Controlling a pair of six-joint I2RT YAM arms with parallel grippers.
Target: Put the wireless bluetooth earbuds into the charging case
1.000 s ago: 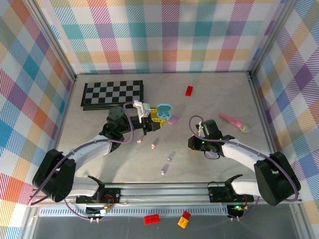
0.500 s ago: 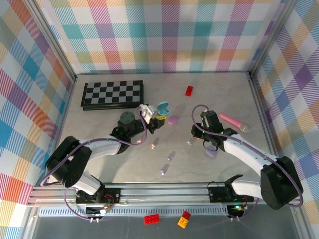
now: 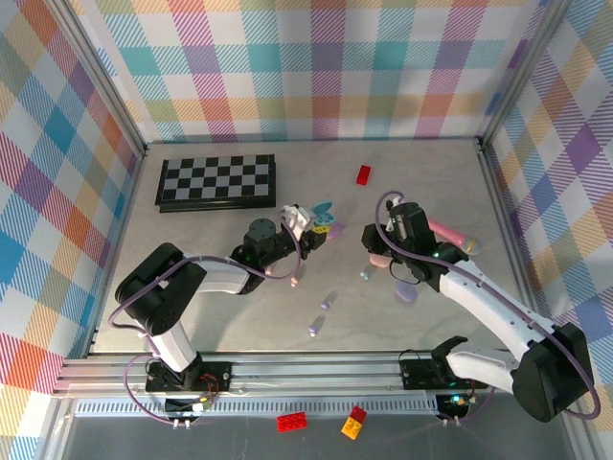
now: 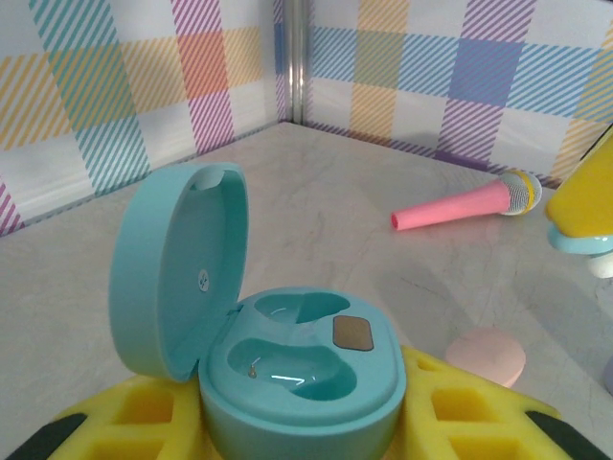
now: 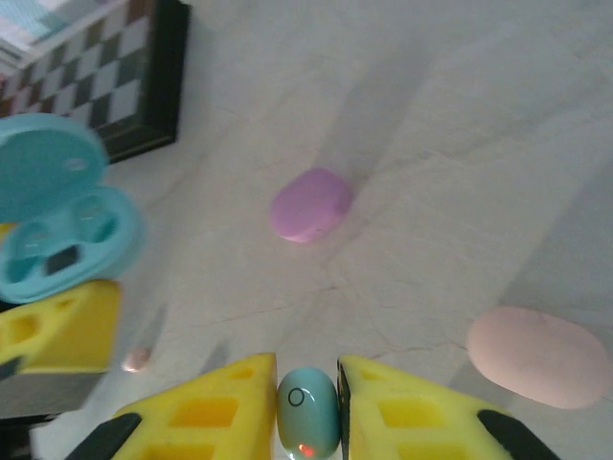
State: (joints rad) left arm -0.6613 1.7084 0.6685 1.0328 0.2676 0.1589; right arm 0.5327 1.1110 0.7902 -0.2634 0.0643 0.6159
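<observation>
Mid-tabletop, nearer the far edge than the near: the left gripper [image 4: 305,420] is clamped on the base of a teal charging case [image 4: 299,369], its lid [image 4: 177,268] swung up and both wells bare. The right gripper [image 5: 306,372] pinches a light-blue earbud [image 5: 307,414] between its yellow fingers — the bud's long side seems to run in line with them, though its stem is hidden. The case lies to the right arm's left and a little ahead, with the lid on the side away from that arm, so the wells face the bud; the right arm looks the one to travel. Between them the tabletop is mostly bare, with a purple case [image 5: 310,204] toward the far edge and a pink case [image 5: 539,356] just beside the right gripper. The chessboard [image 3: 217,181] sits beyond the left gripper — the walls are well apart.
</observation>
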